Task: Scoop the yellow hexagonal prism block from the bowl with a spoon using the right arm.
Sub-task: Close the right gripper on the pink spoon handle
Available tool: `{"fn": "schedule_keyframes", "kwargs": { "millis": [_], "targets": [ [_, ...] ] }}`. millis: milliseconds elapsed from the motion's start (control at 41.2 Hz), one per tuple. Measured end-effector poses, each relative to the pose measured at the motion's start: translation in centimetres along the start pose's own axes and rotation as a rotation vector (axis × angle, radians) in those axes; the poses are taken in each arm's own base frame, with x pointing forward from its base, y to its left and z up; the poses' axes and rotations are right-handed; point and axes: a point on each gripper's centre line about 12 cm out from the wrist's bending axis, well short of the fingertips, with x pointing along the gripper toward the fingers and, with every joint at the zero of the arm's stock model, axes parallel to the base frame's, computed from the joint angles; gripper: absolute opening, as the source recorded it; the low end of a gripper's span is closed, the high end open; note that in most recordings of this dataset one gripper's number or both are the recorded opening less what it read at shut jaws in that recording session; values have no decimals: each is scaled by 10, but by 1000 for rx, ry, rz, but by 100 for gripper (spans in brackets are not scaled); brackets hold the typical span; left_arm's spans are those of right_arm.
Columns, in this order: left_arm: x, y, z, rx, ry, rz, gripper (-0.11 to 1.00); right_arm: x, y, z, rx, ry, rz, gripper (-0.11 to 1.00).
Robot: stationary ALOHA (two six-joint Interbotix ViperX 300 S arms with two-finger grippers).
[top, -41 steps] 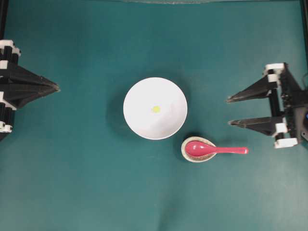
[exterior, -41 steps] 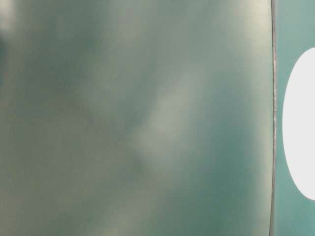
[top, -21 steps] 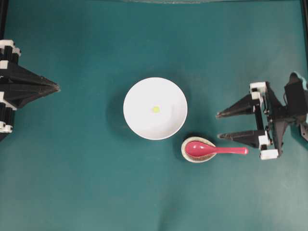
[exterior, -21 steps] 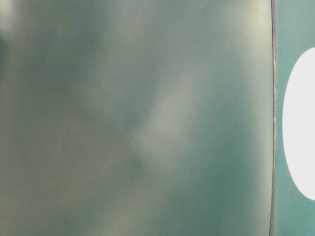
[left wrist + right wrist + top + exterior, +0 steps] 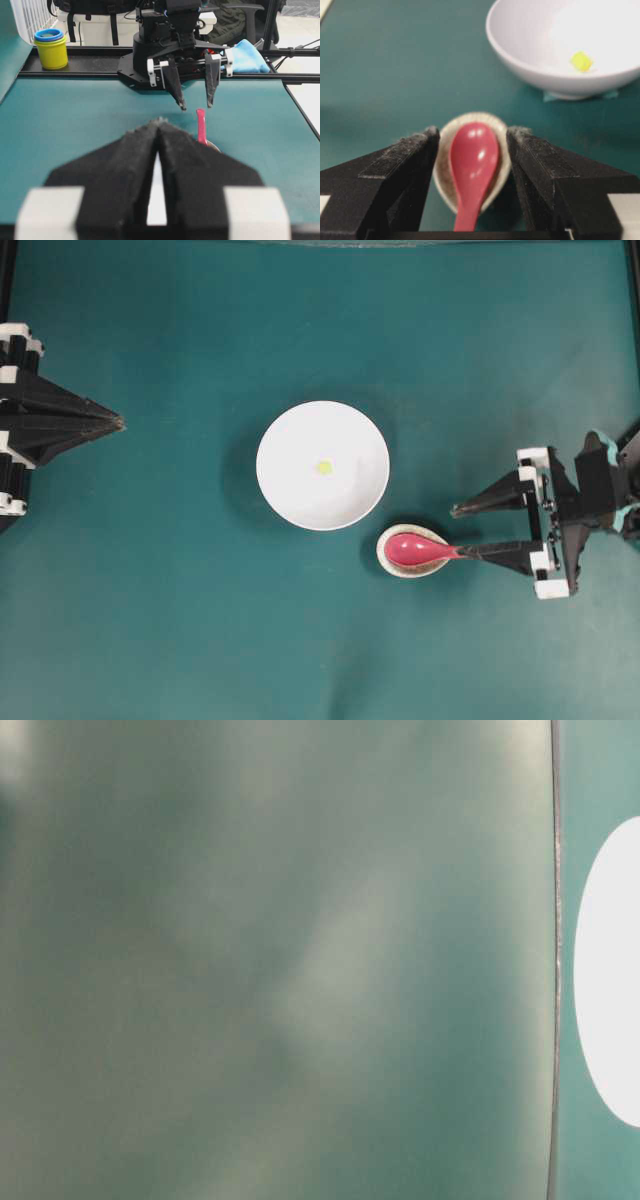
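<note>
- A flat teal tabletop [image 5: 200, 620] carries everything; the left wrist view shows a yellow tub with a blue lid [image 5: 50, 48] on the far ledge.
- The glossy pink-red spoon [image 5: 415, 550] lies scoop in the speckled beige spoon rest [image 5: 388, 562], at five o'clock from the large round white bowl [image 5: 290, 490], long axis across the table, handle toward three o'clock.
- My right gripper [image 5: 472, 137] is spread wide, fingers either side of the handle; contact unclear.
- The tiny yellow hexagonal block [image 5: 323, 467] sits mid-bowl.
- My left gripper [image 5: 118, 423] is pressed together.
- The table-level view is mostly blur.

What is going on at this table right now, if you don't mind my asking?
The right gripper is open, its fingers either side of the pink spoon, not yet closed on the handle. The spoon's scoop lies in the small speckled rest, beside the white bowl. The yellow block sits in the bowl, unscooped. The left gripper is shut, at the table's far left.
</note>
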Motion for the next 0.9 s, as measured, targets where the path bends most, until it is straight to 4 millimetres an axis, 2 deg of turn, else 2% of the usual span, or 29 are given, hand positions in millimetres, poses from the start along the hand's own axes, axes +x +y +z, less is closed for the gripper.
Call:
{"fn": "schedule_keyframes", "kwargs": {
  "millis": [389, 899],
  "targets": [
    [0, 0, -1, 1, 3, 0, 5, 0, 13, -26, -21, 52, -12, 60],
    [0, 0, -1, -8, 6, 0, 5, 4, 9, -50, -80, 106, -45, 60]
  ]
}}
